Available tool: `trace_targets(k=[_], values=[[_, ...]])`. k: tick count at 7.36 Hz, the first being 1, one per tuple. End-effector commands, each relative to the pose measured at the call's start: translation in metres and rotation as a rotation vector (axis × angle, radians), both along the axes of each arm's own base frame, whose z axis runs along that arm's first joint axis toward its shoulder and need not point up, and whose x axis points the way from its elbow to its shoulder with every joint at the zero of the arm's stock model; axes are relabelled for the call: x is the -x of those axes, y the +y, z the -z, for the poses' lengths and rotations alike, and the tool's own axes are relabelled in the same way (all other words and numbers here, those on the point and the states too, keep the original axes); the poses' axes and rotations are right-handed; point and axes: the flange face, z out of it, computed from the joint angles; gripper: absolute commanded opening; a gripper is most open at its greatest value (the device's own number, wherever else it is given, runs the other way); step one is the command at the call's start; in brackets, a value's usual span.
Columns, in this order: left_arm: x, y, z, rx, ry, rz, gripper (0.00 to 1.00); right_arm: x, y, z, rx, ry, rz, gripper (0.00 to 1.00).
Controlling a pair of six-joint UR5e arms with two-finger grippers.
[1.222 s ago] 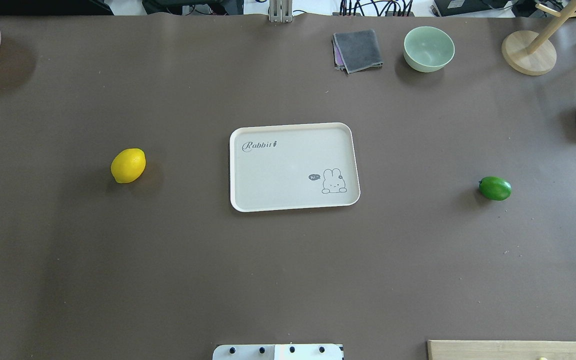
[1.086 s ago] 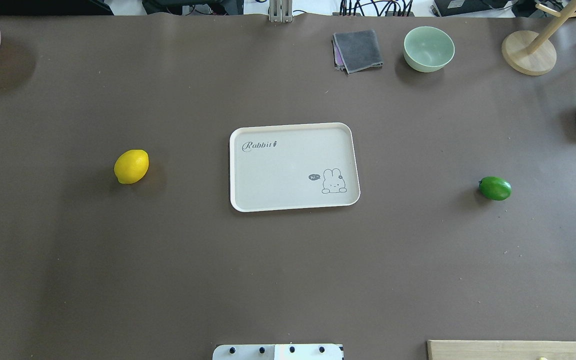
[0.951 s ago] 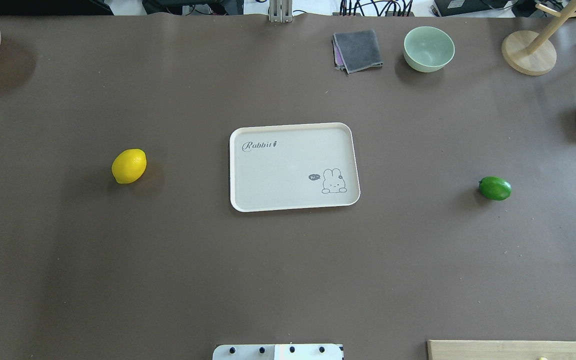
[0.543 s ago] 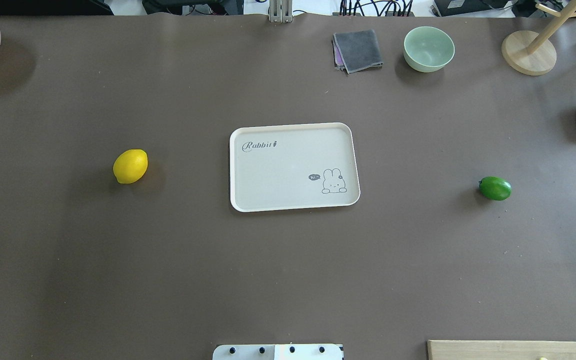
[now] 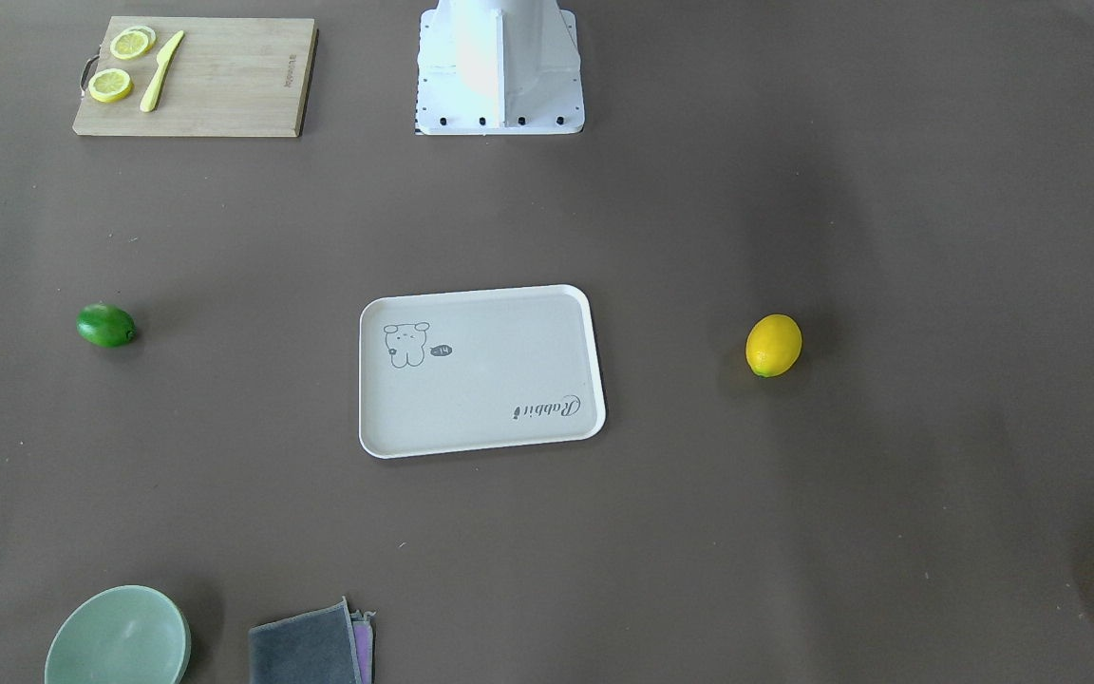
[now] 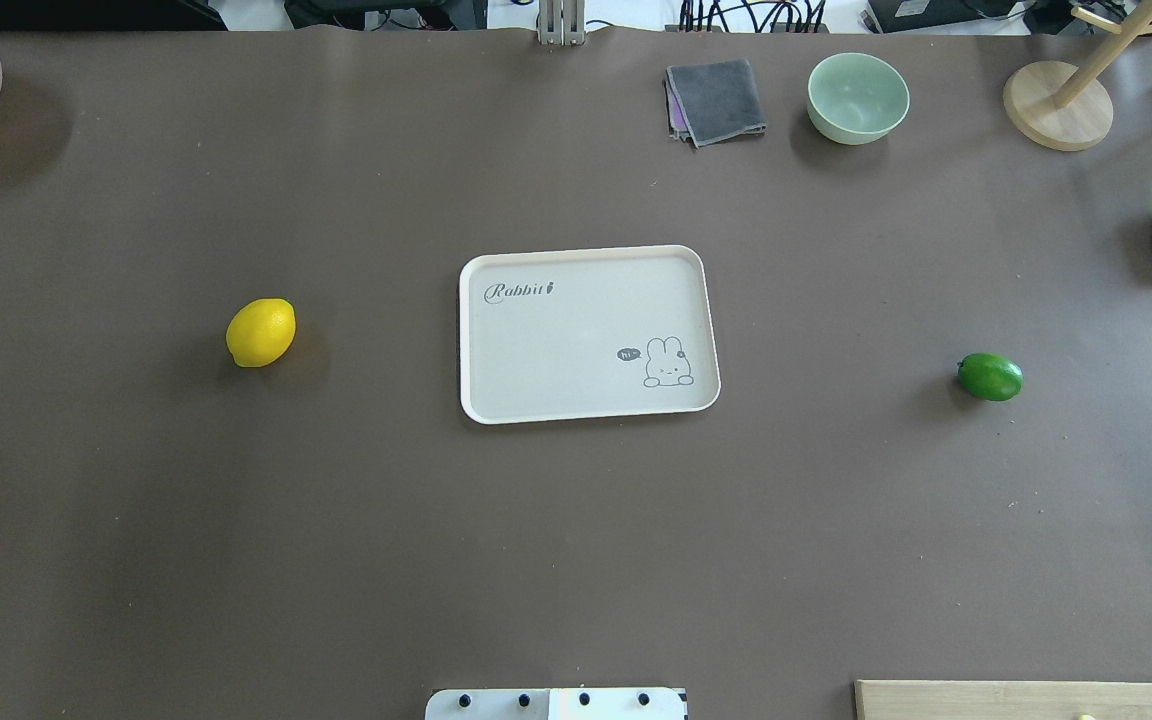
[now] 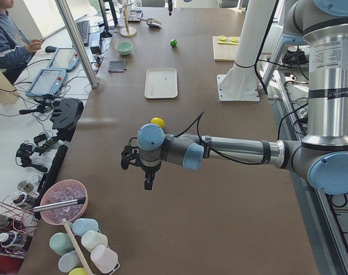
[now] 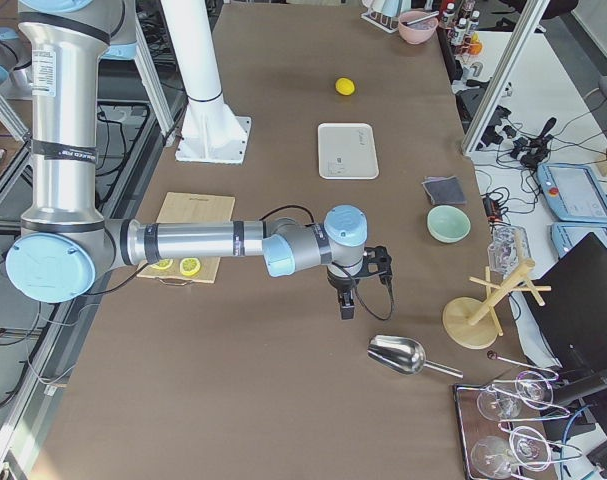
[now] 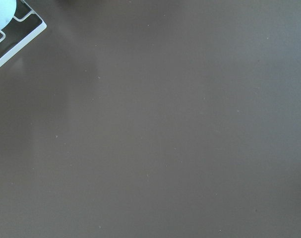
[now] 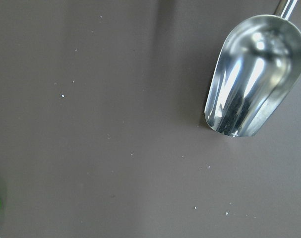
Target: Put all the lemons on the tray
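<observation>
Brown table (image 6: 576, 560), green lemon (image 6: 990, 377) left-to-right

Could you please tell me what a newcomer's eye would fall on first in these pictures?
The off-white tray sits bare at the middle of the brown table. In the overhead view a bright yellow lemon lies on the table to its left and a dark green lemon to its right, both well apart from it.

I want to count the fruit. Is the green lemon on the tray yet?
No, the green lemon lies on the table, apart from the tray.
</observation>
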Motion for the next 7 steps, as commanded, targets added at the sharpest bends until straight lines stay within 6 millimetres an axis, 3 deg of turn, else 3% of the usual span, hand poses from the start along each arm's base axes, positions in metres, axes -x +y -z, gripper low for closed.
trace_targets(k=[1, 2, 3, 5, 6, 7], values=[[0.002, 0.007, -0.002, -0.008, 0.003, 0.002, 0.98, 0.001, -0.003, 0.005, -0.013, -0.005, 0.001, 1.00], [0.002, 0.012, 0.012, -0.023, 0.009, 0.013, 0.98, 0.003, -0.003, 0.009, -0.021, -0.015, 0.003, 1.00], [-0.002, 0.008, 0.040, -0.011, 0.027, 0.063, 0.98, 0.011, -0.005, 0.017, -0.023, -0.022, 0.001, 1.00], [-0.065, -0.002, 0.091, -0.208, 0.072, -0.044, 0.97, 0.039, -0.003, 0.036, -0.056, -0.079, 0.005, 1.00], [-0.093, -0.002, 0.102, -0.260, 0.095, -0.081, 0.98, 0.070, 0.000, 0.043, -0.086, -0.094, 0.069, 1.00], [-0.133, -0.015, 0.131, -0.317, 0.117, -0.139, 0.98, 0.086, 0.003, 0.046, -0.108, -0.101, 0.103, 1.00]])
